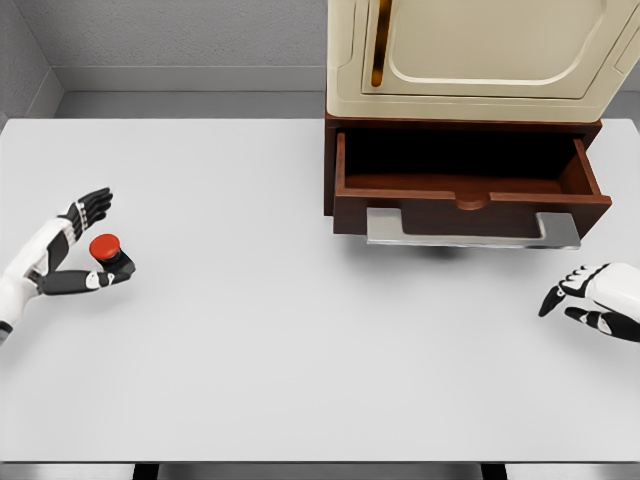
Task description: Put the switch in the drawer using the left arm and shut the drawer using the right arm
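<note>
The switch [107, 250], a red round button on a small black base, stands on the white table [300, 330] at the far left. My left hand [108, 234] is open around it: the fingers [90, 208] are spread behind it and the thumb lies along its front, at the base. The wooden drawer [470, 205] at the back right is pulled out, its dark inside showing nothing, with a grey handle [470, 231] on its front. My right hand [560, 303] rests low at the right edge, open, below the handle's right end.
A cream cabinet [480, 60] sits on top of the drawer's brown housing at the back right. A broad stretch of table lies between the switch and the drawer. The table's front edge runs along the bottom of the view.
</note>
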{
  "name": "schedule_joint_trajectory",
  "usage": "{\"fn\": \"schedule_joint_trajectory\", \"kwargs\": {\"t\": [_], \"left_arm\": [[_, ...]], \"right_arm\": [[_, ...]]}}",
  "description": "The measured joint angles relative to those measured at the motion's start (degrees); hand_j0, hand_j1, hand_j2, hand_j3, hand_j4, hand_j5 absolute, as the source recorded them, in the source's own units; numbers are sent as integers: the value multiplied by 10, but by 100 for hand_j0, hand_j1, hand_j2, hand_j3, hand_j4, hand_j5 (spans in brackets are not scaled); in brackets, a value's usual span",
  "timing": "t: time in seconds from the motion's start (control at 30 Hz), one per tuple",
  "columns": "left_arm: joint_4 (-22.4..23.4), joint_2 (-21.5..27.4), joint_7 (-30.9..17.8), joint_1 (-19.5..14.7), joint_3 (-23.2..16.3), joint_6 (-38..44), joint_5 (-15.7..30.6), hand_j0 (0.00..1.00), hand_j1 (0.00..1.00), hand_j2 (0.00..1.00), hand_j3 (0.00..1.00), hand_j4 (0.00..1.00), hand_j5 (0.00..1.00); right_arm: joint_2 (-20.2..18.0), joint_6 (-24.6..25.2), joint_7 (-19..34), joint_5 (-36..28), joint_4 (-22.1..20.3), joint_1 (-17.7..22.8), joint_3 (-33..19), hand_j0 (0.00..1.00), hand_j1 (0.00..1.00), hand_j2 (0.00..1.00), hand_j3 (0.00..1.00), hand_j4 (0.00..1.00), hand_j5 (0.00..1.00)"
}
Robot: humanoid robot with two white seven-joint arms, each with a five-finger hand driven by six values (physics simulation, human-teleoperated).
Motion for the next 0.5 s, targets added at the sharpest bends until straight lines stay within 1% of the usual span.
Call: {"fn": "schedule_joint_trajectory", "kwargs": {"t": [0.13, 0.2, 0.4, 0.43, 0.5], "left_arm": [[17, -9, 0, 0, -1, 0, -1, 100, 100, 100, 100, 100, 100], [26, -15, 0, -11, -3, -1, -1, 100, 100, 100, 100, 100, 100], [42, -24, 0, -11, -7, -1, -2, 99, 99, 99, 99, 99, 99], [43, -24, 0, -11, -7, -1, -2, 98, 98, 98, 98, 98, 98], [44, -26, 0, -11, -7, -1, -7, 89, 89, 89, 89, 89, 89]], "right_arm": [[0, 0, 0, 0, 0, 0, 12, 53, 53, 53, 53, 53, 53], [0, 0, 0, -1, 0, -1, 17, 53, 53, 53, 53, 53, 53], [-6, 0, 0, -1, 0, -4, 21, 54, 54, 54, 54, 54, 54], [-8, 0, 0, -1, 0, -4, 21, 55, 55, 55, 55, 55, 55], [-10, 0, 0, -1, 0, -4, 22, 55, 55, 55, 55, 55, 55]]}}
